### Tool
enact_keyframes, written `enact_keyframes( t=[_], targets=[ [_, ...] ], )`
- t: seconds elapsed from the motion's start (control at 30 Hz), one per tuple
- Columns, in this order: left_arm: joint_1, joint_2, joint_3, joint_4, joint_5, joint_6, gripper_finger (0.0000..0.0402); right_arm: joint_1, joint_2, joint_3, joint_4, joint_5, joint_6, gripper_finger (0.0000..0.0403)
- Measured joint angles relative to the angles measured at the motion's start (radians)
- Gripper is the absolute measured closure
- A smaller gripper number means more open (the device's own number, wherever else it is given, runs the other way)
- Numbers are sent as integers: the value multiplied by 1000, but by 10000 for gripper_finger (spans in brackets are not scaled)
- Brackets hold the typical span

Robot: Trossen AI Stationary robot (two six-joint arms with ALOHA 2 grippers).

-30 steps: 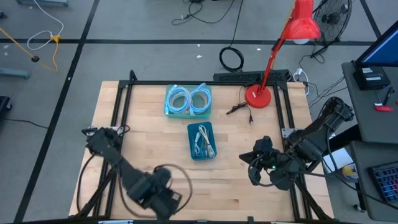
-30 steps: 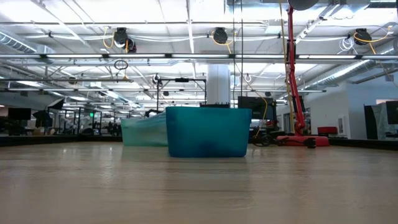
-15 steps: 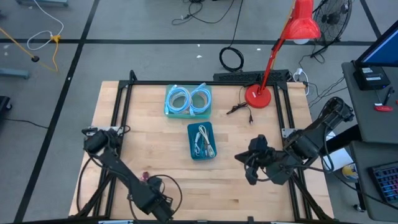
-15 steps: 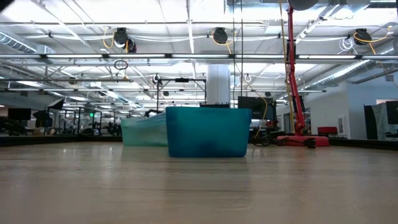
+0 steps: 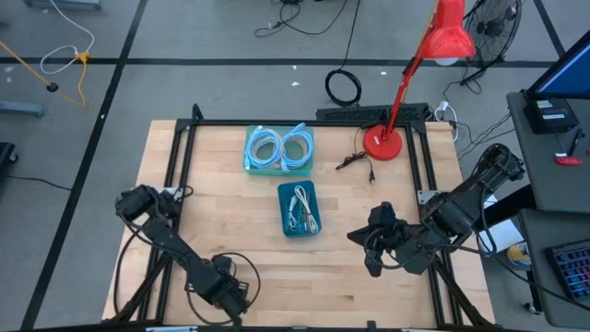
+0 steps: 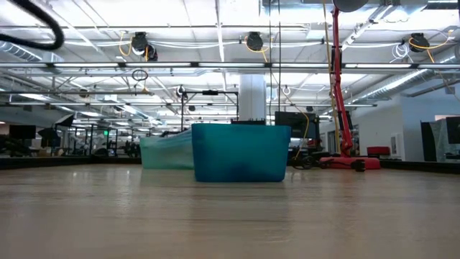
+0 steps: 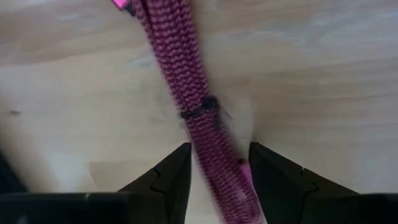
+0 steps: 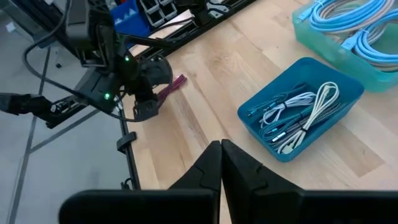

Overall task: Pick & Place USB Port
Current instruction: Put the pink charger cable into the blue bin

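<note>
High view: taking the dark blue bin point(image 5: 299, 208) at the table's centre as the landmark, the left arm reaches low toward the table's near edge, and its gripper point(image 5: 224, 289) sits near and to the left of the bin, tipped down onto the wood. The right arm folds in from the right side, its gripper point(image 5: 369, 249) hovering near and to the right of the same bin.

The left wrist view gives what the overhead camera cannot: a braided magenta cable point(image 7: 199, 112) lies on the wooden table point(image 7: 323, 74), running diagonally and passing straight between the two dark fingers point(image 7: 168, 171), which stand apart on either side of it. The cable fills the gap, but the fingers show clear space beside it, so the claw is spread around the cable and not pinched on it.

The right wrist view shows the right fingers point(image 8: 208, 168) pressed together, tips meeting, with nothing between them. Beyond them it looks over the bin, which holds a tangle of white and grey cables point(image 8: 298, 115). Farther off on the bin's other side, the left gripper is seen with the magenta cable poking out beside it on the wood.

The low view shows the bin's front wall from table height, with a paler teal tray point(image 6: 165, 152) just behind it. That tray holds coiled light-blue cables point(image 5: 279, 148). Beyond the bin to the right stands a red lamp point(image 5: 385, 140).
</note>
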Motion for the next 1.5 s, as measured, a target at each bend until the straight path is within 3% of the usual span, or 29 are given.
enact_keyframes(
  t=[0.17,0.23,0.33,0.37,0.4,0.57,0.63,0.7,0.9,1.07,1.23,1.5],
  targets=[
    [-7,-45,-136,222,-16,-64,251,0,0,0,28,0,-19,403],
    [-1,-62,-168,274,-45,-70,286,0,0,0,33,2,-20,403],
    [22,-86,-175,296,-92,-11,372,0,0,0,44,3,-23,403],
    [34,-101,-170,293,-124,9,381,0,0,0,46,5,-24,403],
    [52,-116,-168,293,-169,29,381,0,0,0,46,8,-24,403],
    [160,-274,-141,289,-582,126,390,0,0,0,48,33,-19,403],
    [216,-331,-121,295,-687,192,390,0,0,0,51,33,-18,403],
    [307,-363,-104,294,-729,299,390,0,0,0,52,34,-14,403],
    [588,-332,-26,576,-557,703,390,0,0,0,51,79,-15,403],
    [713,-253,44,518,-428,792,390,0,0,0,70,80,-16,403],
    [735,-199,57,496,-321,802,390,14,0,0,72,81,-16,403],
    [704,-120,56,438,-283,751,390,21,0,0,73,83,-13,403]
  ],
)
